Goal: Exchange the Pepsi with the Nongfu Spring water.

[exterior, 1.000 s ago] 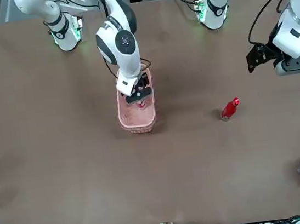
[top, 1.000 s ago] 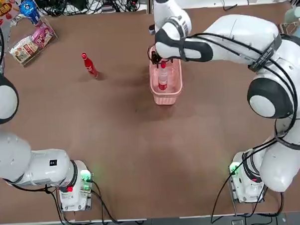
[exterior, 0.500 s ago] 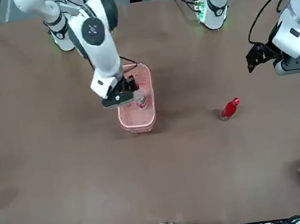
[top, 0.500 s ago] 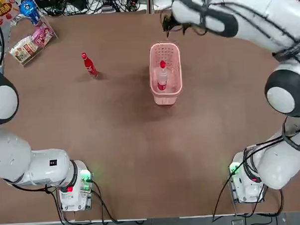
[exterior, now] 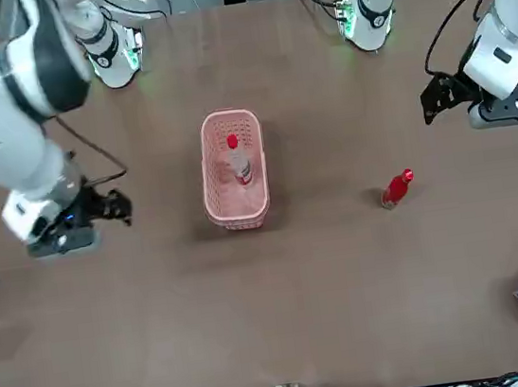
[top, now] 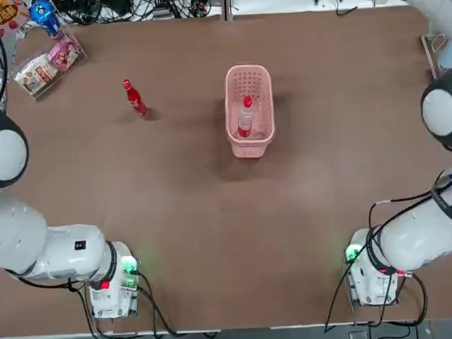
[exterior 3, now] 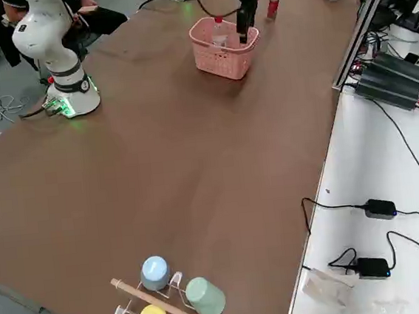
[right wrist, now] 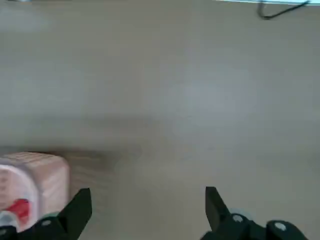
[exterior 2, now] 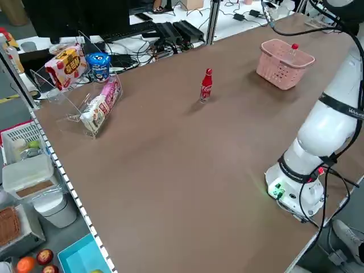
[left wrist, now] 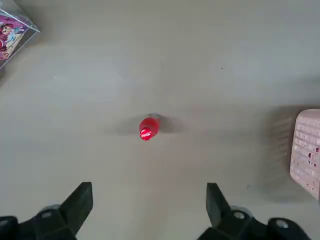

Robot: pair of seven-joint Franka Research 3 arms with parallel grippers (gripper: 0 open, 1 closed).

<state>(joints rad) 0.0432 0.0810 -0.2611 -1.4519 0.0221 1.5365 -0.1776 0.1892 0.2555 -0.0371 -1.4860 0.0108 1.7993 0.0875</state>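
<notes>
**Water in basket, Pepsi out on tabletop; both pincers empty**

Top view, going left to right; snack packs (top: 47, 59) at far left corner of the tabletop (top: 175, 217); the Pepsi (top: 135, 98) stands upright on bare tabletop, left of centre, well apart from the basket; pink basket (top: 249, 111) near centre, the Nongfu Spring water (top: 245, 117) standing inside it, red cap up.

Progress, judged: water sits in the basket, Pepsi outside, nothing held; cannot tell from this alone whether the exchange is half done or not started; if the water belongs out and the Pepsi in, both moves are left.

Left pincer (left wrist: 149, 200) hangs high above the Pepsi, fingers (left wrist: 80, 202) spread wide, touching nothing; Pepsi cap seen straight below between them; likely next grasp.

Right pincer (right wrist: 147, 205) off to the robot's right of the basket, above bare tabletop, fingers (right wrist: 214, 202) wide apart, empty; basket edge and water cap just visible at its view's corner.
</notes>
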